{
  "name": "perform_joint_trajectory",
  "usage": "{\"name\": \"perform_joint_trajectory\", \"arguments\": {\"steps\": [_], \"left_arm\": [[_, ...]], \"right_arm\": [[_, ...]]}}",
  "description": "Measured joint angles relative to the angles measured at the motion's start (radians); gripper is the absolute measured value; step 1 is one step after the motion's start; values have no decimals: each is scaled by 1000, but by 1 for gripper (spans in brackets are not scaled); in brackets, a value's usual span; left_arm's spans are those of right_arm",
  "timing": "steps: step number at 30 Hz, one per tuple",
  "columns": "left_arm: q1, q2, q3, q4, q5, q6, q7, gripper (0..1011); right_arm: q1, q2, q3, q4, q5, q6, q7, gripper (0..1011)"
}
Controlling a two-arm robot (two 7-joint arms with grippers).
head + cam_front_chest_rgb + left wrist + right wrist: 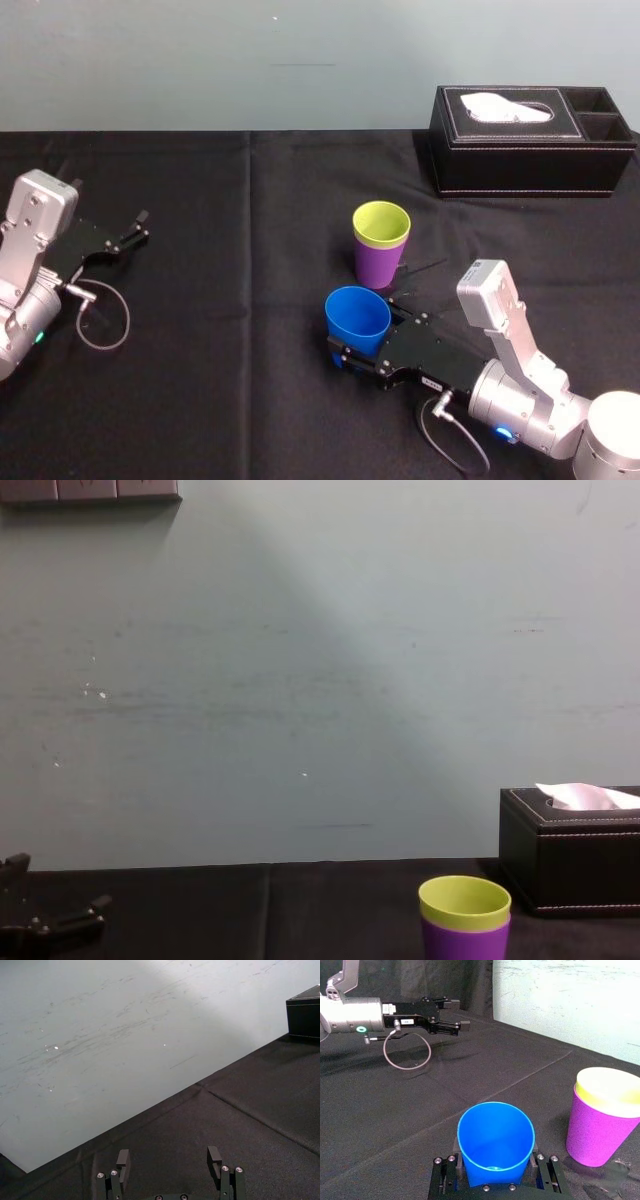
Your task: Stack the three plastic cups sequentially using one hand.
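The blue cup (357,318) (495,1145) stands upright, mouth up, on the black cloth. My right gripper (347,350) (495,1182) reaches in from the right at table level, a finger against each side of the cup's lower part, shut on it. Just behind it the lime green cup (381,222) (610,1090) (464,900) sits nested inside the purple cup (379,265) (597,1135) (465,942), a small gap away from the blue one. My left gripper (135,228) (170,1160) (451,1014) rests open and empty at the far left.
A black tissue box (530,140) (570,850) (304,1015) stands at the back right. A black cloth (220,380) covers the table, and a pale wall (300,680) rises behind it. A cable loop (100,320) hangs by the left wrist.
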Motion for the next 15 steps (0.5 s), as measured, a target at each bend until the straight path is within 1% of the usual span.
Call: {"name": "perform_joint_trajectory", "arguments": {"steps": [12, 14, 15], "left_arm": [[0, 0, 0, 0, 0, 0, 0, 1011], [0, 0, 0, 0, 0, 0, 0, 1011], [0, 0, 0, 0, 0, 0, 0, 1011]], "right_arm": [[-1, 1, 0, -1, 0, -1, 0, 715], [-12, 5, 5, -19, 0, -1, -8, 716], [-26, 12, 14, -45, -3, 4, -23, 715]]}}
